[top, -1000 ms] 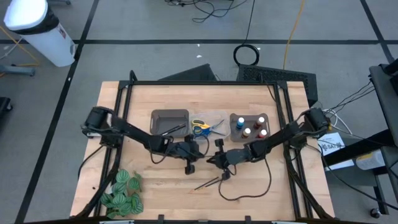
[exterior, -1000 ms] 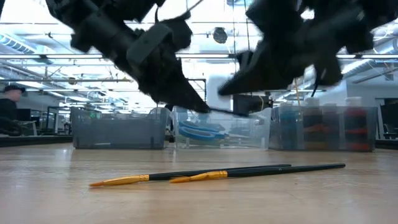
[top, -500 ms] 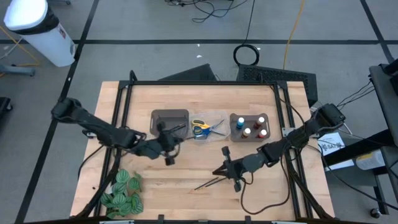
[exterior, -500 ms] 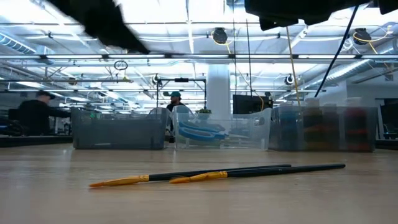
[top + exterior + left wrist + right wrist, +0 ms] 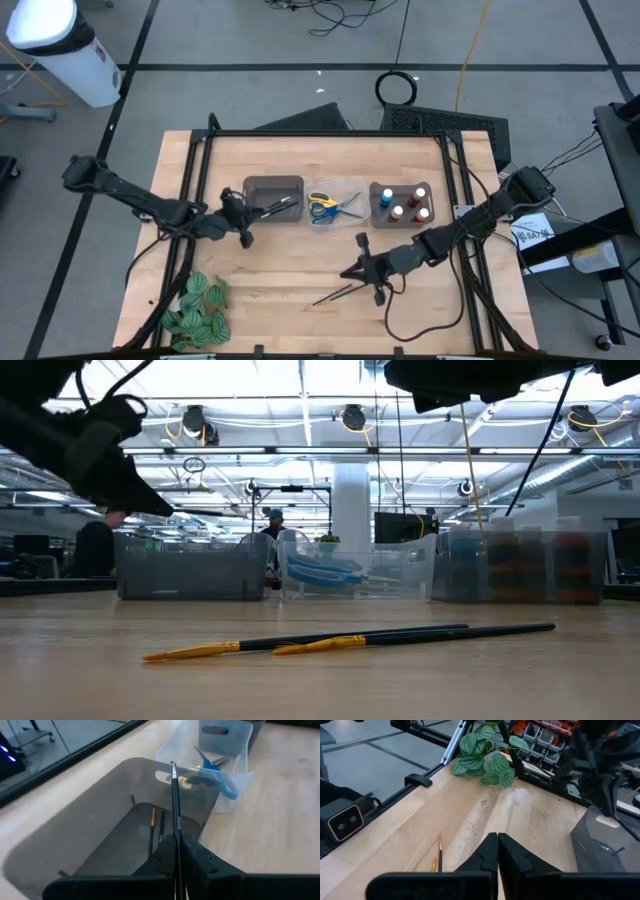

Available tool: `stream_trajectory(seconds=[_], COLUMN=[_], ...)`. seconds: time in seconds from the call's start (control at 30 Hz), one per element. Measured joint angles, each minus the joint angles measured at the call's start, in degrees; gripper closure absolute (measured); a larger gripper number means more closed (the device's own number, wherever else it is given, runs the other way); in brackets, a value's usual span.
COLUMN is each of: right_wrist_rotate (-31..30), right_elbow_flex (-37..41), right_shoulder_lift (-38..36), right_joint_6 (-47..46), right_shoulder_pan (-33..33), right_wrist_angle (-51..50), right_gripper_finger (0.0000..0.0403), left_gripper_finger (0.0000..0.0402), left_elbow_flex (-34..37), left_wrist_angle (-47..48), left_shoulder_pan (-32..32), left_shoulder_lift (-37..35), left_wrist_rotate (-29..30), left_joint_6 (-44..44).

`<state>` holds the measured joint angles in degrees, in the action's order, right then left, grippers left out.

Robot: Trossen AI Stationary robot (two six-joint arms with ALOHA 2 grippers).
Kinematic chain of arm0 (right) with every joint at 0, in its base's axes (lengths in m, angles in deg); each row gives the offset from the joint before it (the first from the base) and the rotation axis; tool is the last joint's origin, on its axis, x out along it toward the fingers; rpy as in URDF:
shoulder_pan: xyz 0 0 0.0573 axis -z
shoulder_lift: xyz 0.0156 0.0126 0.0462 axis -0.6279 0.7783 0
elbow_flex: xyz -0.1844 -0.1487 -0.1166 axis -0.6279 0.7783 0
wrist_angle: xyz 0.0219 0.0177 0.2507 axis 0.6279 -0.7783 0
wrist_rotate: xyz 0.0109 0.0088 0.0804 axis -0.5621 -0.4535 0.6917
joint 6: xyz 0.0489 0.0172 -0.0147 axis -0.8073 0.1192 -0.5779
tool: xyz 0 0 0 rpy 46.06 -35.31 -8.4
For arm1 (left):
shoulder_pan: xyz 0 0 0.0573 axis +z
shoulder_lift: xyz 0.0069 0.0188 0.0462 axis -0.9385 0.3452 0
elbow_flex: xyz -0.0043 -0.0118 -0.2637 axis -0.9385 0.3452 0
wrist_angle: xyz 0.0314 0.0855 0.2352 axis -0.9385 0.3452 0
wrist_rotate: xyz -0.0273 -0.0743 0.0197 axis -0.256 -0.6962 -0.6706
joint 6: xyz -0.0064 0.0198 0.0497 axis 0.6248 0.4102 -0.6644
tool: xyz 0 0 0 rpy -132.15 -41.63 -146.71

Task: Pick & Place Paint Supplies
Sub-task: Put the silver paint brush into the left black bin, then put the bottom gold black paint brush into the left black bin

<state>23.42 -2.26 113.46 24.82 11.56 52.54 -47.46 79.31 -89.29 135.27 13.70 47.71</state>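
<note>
Left of centre in the high view, the left gripper (image 5: 176, 851) pinches a thin dark paintbrush (image 5: 175, 800) over the grey bin (image 5: 100, 820). Lower centre, the right gripper (image 5: 497, 851) hangs pressed together above two paintbrushes (image 5: 350, 638) lying on the table (image 5: 280, 285).

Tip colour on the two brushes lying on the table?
Golden-yellow tips on the two brushes, with dark handles. Shows best in the low view.
</note>
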Motion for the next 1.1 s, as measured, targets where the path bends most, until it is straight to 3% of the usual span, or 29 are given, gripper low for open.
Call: stream_trajectory(seconds=[0.17, 0.4, 0.6, 0.7, 0.83, 0.97, 1.1], right_wrist_rotate=[0.0, 0.3, 9.8, 10.8, 11.1, 11.7, 2.0], right_elbow_flex=[0.0, 0.0, 0.0, 0.0, 0.0, 0.0, -1.1], right_shoulder_lift=[0.0, 0.0, 0.1, 0.1, 1.2, 4.8, 8.5], right_joint_6=[-1.8, -5.8, -6.1, -7.3, -8.6, -8.3, -10.3], right_shoulder_pan=[0.0, 0.0, 0.0, -0.5, -2.0, -4.3, -5.5], right_wrist_angle=[0.2, 1.7, 6.8, 9.4, 11.9, 13.8, 7.1], right_gripper_finger=[0.0403, 0.0403, 0.0403, 0.0399, 0.036, 0.0285, 0.0229], left_gripper_finger=[0.0326, 0.0228, 0.0186, 0.0178, 0.0177, 0.0177, 0.0177], left_elbow_flex=[4.9, 5.2, 5.2, 5.2, 5.2, 5.2, 5.2], left_wrist_angle=[-12.3, -12.9, -15.6, -18.3, -21.3, -22.2, -22.3], left_shoulder_pan=[0.9, 1.9, 1.8, 1.8, 1.8, 1.8, 1.8], left_shoulder_lift=[-0.4, -0.4, -0.4, -0.4, -0.4, -0.4, -0.4], left_wrist_rotate=[-2.0, -2.1, -5.6, -7.1, -8.9, -9.7, -9.7], left_joint_6=[0.0, 0.0, -0.3, -0.9, -1.3, -0.3, 4.2])
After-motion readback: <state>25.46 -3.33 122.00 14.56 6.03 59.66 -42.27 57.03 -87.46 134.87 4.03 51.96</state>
